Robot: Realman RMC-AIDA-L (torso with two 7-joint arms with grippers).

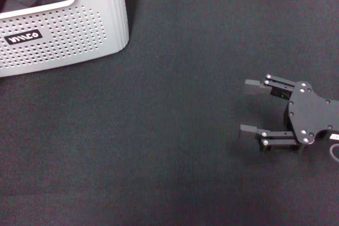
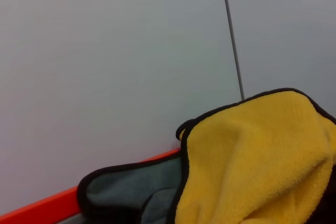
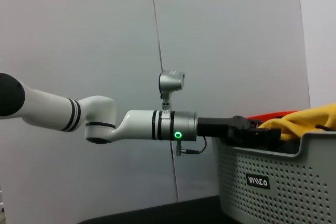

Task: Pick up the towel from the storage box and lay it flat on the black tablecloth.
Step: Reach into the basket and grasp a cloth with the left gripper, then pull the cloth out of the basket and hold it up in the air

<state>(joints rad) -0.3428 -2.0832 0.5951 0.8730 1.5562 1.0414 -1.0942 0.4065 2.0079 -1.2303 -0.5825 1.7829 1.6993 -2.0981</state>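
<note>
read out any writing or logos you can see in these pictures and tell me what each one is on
"VILLCO" or similar, stylised white letters too unclear to spell surely: small black label on the storage box wall, also seen from the right wrist.
No other text is visible on the towel, tablecloth or right gripper.

Left claw [image 3: 270, 136] outside head view.

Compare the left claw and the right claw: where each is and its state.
The left claw reaches into the light grey perforated storage box, at the fleecy yellow towel; its fingers are hidden. The right claw hovers open and empty over the matte black tablecloth, away from the box. Both are black.
</note>
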